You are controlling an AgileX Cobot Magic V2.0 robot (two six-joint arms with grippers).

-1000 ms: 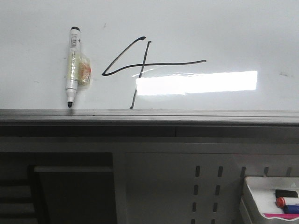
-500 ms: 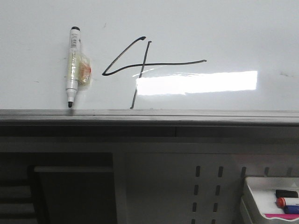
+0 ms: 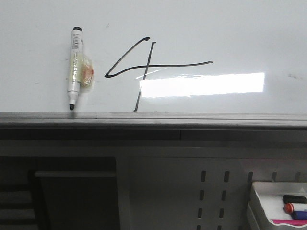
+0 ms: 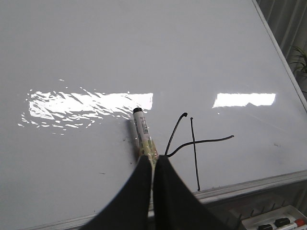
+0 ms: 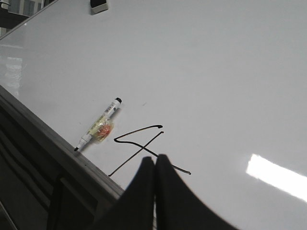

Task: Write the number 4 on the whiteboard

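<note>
Whiteboard (image 3: 201,24), glossy white, bearing the number 4 (image 3: 144,67) in thin black line near its lower grey rail (image 3: 192,117); both strokes complete, so the writing looks finished. Marker (image 3: 74,67), uncapped, lies flat on the board just beside the figure, tip touching the rail, apparently laid down once no longer needed. Left gripper (image 4: 152,167): jaws drawn together, empty, clear of the marker. Right gripper (image 5: 154,167): jaws closed, empty, clear of the board. White tray (image 3: 261,211) below the rail holds spare markers (image 3: 293,206).
</note>
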